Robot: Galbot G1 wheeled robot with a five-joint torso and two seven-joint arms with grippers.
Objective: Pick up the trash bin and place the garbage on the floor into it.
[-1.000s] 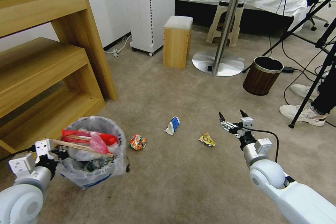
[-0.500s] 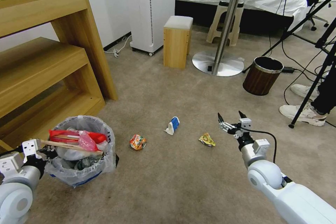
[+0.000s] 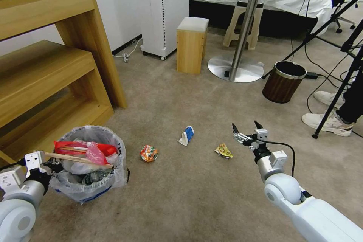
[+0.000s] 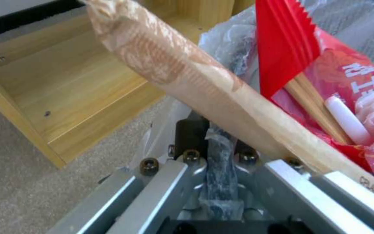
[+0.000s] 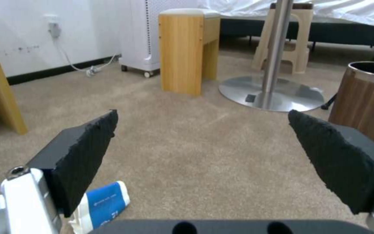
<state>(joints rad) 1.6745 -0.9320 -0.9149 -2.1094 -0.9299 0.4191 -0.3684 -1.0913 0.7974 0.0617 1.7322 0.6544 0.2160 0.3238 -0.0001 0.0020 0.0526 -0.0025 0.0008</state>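
The trash bin, lined with a crinkly whitish bag, sits at the lower left of the head view. It holds red wrappers and a wooden stick. My left gripper is shut on the bin's left rim. In the left wrist view my left gripper pinches the bag edge under the stick. On the beige floor lie an orange packet, a blue-white paper cup and a yellow packet. My right gripper hovers open just right of the yellow packet. Its fingertips frame bare carpet.
A wooden shelf unit stands close behind the bin. A brown wood-grain bin, tripod legs, cables and white sneakers crowd the right. Farther off are a stool, a table base and a white appliance.
My left arm and the trash bin have shifted left and a little toward me. My right gripper has crept slightly left, still open.
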